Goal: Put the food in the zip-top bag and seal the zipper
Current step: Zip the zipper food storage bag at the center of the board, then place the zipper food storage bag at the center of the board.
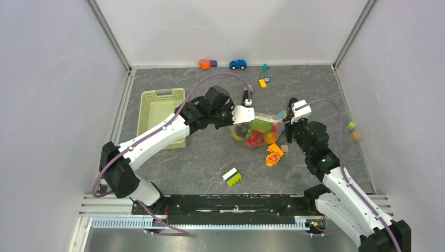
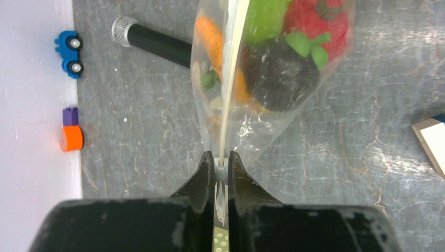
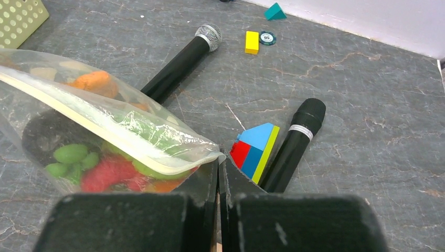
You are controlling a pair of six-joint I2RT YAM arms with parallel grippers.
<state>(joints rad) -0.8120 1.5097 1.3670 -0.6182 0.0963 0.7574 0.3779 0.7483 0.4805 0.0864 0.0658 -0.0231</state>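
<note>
Closest in, a stacked block (image 1: 232,177) is lying on the tabletop, out of play. Over on the left, the green basket (image 1: 160,113) is parked well apart from the action. Next, the left claw (image 2: 221,158) is seen clenched on the left end of the zipper (image 2: 231,79). The zip-top bag (image 1: 258,130) is strung mid-tabletop between both claws, with the food (image 2: 315,26) packed inside. Its right corner is pinched tight in the right claw (image 3: 219,167). Whether the seal is fully pressed can't be told. If it's tugged too hard, thin plastic could be slipped out of a pinch, or the zipper popped and the food dumped.
</note>
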